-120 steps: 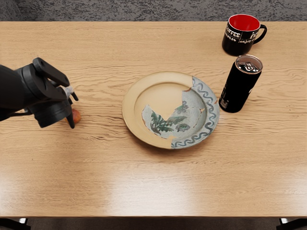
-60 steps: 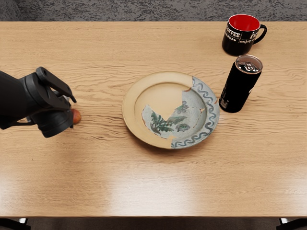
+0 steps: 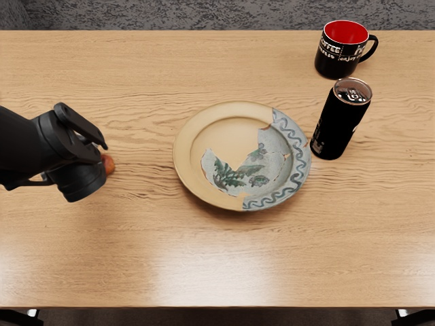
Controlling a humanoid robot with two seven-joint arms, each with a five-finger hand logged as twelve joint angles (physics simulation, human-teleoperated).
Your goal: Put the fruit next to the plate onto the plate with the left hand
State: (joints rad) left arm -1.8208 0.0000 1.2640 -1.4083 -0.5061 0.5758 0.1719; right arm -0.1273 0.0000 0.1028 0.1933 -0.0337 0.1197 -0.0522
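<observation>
left hand (image 3: 73,165): low over the fruit; cannot tell if open or closed.
fruit (image 3: 108,164): peeking out at the hand's right edge.
plate (image 3: 241,155): well off to the hand's right.
do it well: hold the fruit snug, lift it, then carry it right.

The lone head camera is looking down at a slant from above the table's (image 3: 204,258) near edge, taking in almost its whole top, with the plate (image 3: 231,136) near centre and floor (image 3: 170,13) beyond.
</observation>
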